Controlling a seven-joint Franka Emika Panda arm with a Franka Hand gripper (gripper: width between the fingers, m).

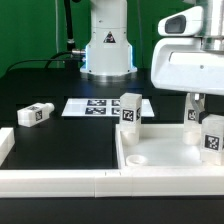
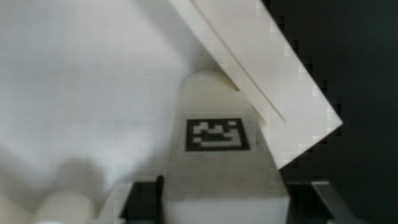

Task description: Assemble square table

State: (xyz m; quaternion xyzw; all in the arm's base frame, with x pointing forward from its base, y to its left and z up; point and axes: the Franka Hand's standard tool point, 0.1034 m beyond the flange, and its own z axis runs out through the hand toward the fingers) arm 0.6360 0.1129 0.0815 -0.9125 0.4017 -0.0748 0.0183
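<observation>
The gripper (image 1: 196, 112) hangs at the exterior view's right, over the panel's near right corner. In the wrist view its 2 dark fingers (image 2: 151, 197) sit on either side of a white leg (image 2: 222, 150), tag facing the camera; they look closed on it or very nearly so, but I cannot tell for sure whether the pads touch. In the exterior view that leg (image 1: 212, 135) stands upright at the panel's right corner, apparently in or just above a socket.

Handling, as a judgement: the legs look like hard, light plastic, stiff and not fragile, but smooth, so a grip could slip or twist. The best hold is across the flat sides of the post near its upper part, leaving the lower end free to enter a socket. The panel (image 1: 165, 155) is too wide to pinch except at its raised rim; pushing or bracing it against the rail (image 1: 50, 180) seems wiser than lifting it.

The panel is a white square with a raised rim, lying in the foreground; 1 round socket (image 1: 137, 158) shows open at its near left. A second leg (image 1: 130, 110) stands upright at its far left corner. A third leg (image 1: 36, 114) lies on its side on the black table (image 1: 40, 85), well apart to the exterior view's left. The marker board (image 1: 98, 106) lies behind the panel.
</observation>
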